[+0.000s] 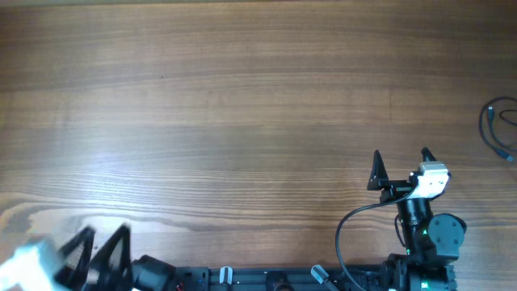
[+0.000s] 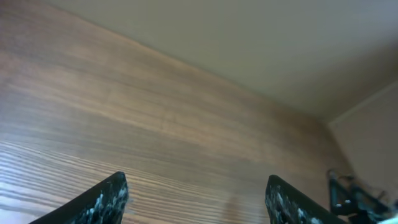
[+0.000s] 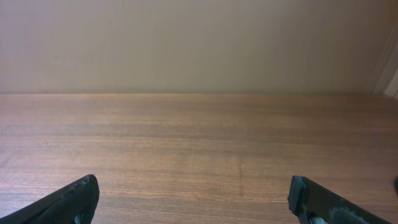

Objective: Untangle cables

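The cables (image 1: 499, 128) are thin black cords in a small loose loop at the far right edge of the wooden table, partly cut off by the frame. In the left wrist view a dark blurred shape (image 2: 357, 193) shows at the far right; I cannot tell what it is. My right gripper (image 1: 401, 161) is open and empty, near the front right, well left of and nearer than the cables. My left gripper (image 1: 103, 240) is open and empty at the front left corner, blurred. The right wrist view (image 3: 193, 190) shows open fingers over bare wood.
The wooden table (image 1: 242, 105) fills the overhead view. A beige wall (image 3: 199, 43) stands behind the table's far edge. The arm bases and their thick black wires (image 1: 347, 234) sit along the front edge.
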